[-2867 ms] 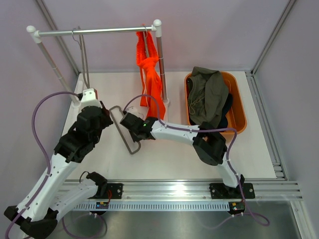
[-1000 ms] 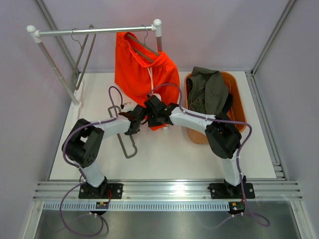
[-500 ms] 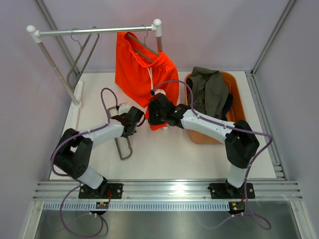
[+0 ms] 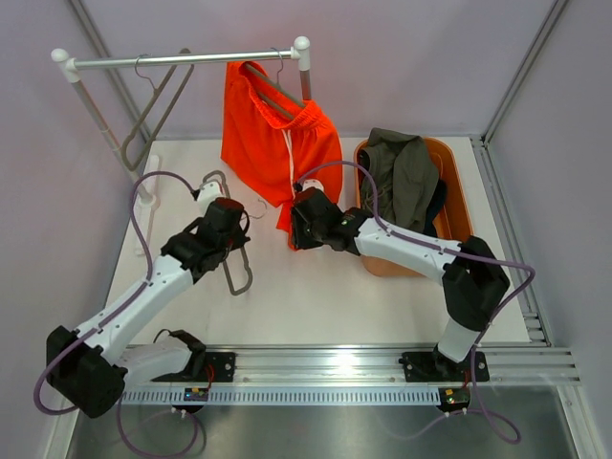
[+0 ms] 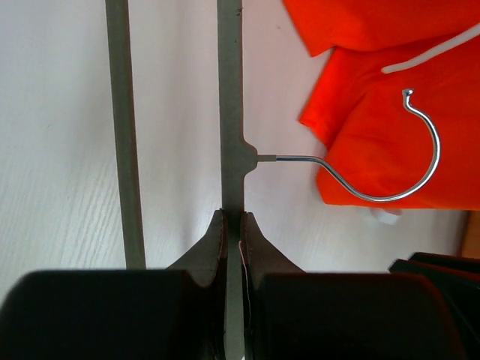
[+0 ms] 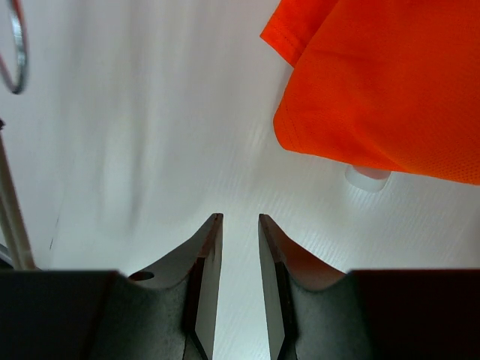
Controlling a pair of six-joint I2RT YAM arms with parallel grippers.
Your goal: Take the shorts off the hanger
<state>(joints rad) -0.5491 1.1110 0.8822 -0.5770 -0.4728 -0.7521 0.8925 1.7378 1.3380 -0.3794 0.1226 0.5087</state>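
A flat grey plastic hanger with a wire hook is held up above the white bench and is being gripped on its top bar by the closed left pincer. Just beyond, the right pincer is being held low over the bench, fingers narrowly parted with nothing between them, near the lower hem of the bright orange cloth shorts. These shorts are being carried on a second grey hanger hooked over the metal rail. The olive-grey shorts and dark navy shorts are lying in the orange plastic basket at the right.
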